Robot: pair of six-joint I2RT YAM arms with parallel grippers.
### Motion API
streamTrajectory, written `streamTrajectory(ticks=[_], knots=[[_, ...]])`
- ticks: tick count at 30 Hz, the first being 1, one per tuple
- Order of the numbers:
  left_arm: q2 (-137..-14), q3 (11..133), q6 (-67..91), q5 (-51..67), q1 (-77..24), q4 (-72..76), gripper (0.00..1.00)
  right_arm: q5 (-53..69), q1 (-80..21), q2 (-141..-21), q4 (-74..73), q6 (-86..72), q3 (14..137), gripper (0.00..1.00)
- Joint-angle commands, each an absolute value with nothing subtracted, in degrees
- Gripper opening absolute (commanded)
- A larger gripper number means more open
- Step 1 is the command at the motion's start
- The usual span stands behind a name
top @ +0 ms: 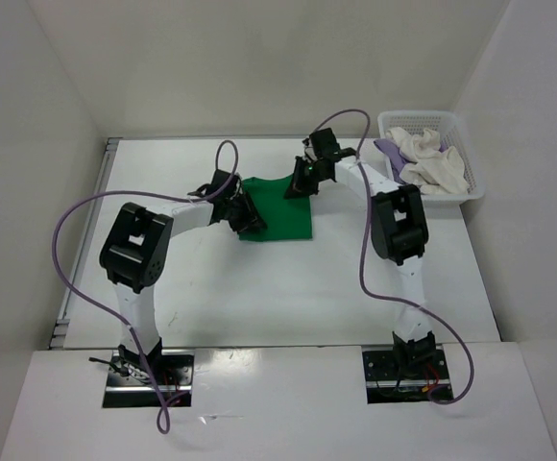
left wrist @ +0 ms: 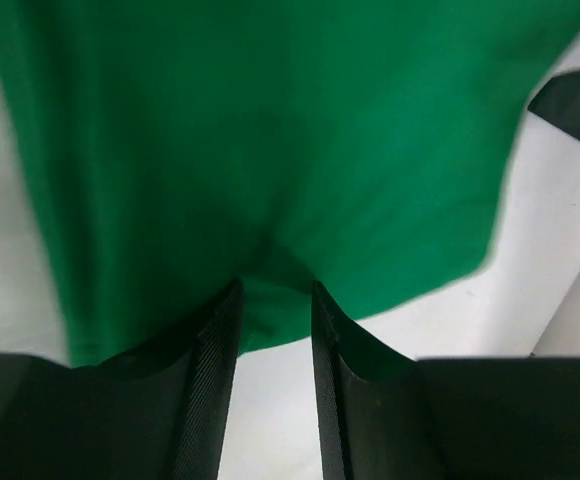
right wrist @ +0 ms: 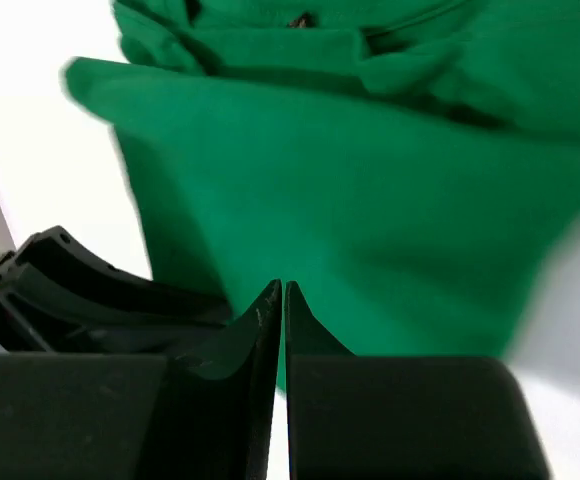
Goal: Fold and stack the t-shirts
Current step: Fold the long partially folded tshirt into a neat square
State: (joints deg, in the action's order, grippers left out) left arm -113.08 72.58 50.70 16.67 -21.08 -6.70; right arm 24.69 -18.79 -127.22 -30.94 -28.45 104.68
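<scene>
The green t-shirt [top: 283,213] lies folded into a flat rectangle at the middle of the table. My left gripper [top: 252,223] sits at its left edge. In the left wrist view the left gripper [left wrist: 275,290] stands open, the hem of the green t-shirt [left wrist: 270,150] just at its tips and not pinched. My right gripper [top: 301,182] hovers over the far right corner. In the right wrist view the right gripper [right wrist: 282,288] is shut to a thin slit with nothing in it, above the green t-shirt [right wrist: 370,220]. The white t-shirt [top: 432,163] and lavender t-shirt [top: 391,151] lie crumpled in the basket.
A white lattice basket [top: 418,115] stands at the far right corner of the table. White walls close in the table on the left, back and right. The left arm's dark fingers [right wrist: 90,290] show at the lower left of the right wrist view.
</scene>
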Motion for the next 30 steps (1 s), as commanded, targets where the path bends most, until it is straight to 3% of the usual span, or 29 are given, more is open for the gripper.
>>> streamTrajectory(ticks=[1,6,12,19,25,30], knots=[[-111.7,68.0,50.8,17.2,-20.0,-3.3,0.41,29.9,-19.8,-134.4,-30.9,-29.1,113.1,0.08],[-107.1,59.5,52.5,17.2,-22.3,-1.9,0.41,31.9,-19.8,-141.8,-30.3,-31.8,121.6,0.05],[-100.4,55.9,53.6,17.2,-22.9,-3.0,0.41,33.7,-20.4,-146.9,-29.7,-32.9,122.8,0.02],[-99.1,68.1,53.6,16.6,-21.8,-5.2,0.42,30.2,-21.6,-135.5,-29.6,-30.1,114.4,0.02],[-111.4,77.8,55.5,20.0,-19.0,-1.8,0.41,25.3,-21.6,-123.7,-29.6,-28.2,105.9,0.12],[-120.4,85.8,56.2,20.0,-15.1,-0.7,0.41,25.3,-21.6,-117.2,-25.6,-28.7,93.5,0.13]])
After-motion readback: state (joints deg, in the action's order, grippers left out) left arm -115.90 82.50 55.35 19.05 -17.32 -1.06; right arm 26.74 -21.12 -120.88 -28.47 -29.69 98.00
